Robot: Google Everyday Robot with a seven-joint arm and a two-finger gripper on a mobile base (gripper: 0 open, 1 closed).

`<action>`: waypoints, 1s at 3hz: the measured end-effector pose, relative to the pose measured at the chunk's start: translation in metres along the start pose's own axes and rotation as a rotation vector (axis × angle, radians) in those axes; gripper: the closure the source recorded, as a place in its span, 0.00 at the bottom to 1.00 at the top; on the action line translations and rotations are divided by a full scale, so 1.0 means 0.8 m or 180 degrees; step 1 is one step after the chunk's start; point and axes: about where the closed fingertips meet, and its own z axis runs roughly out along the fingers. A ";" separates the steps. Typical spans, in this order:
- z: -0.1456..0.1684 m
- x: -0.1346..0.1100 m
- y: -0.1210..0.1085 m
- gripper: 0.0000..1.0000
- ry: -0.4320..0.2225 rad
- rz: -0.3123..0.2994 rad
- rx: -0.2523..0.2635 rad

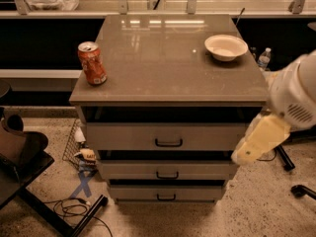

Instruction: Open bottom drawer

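The cabinet (168, 63) has three grey drawers, all shut. The bottom drawer (133, 193) is the lowest and slimmest, with a small black bar handle (166, 197). The middle drawer (128, 171) and the tall top drawer (123, 136) sit above it. My white and cream arm (276, 117) comes in from the right edge, and its lower end lies beside the cabinet's right side at the height of the top drawer. My gripper is in view, open.
An orange soda can (92, 63) stands at the left of the cabinet top and a white bowl (226, 47) at the back right. A dark chair (19, 157) and floor cables (74, 209) are to the left. A water bottle (263, 58) is behind on the right.
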 end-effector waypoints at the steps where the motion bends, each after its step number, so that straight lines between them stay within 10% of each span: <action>1: 0.110 0.025 0.034 0.00 -0.0117 0.0463 -0.0111; 3: 0.226 0.006 0.005 0.00 -0.0585 0.0823 0.0110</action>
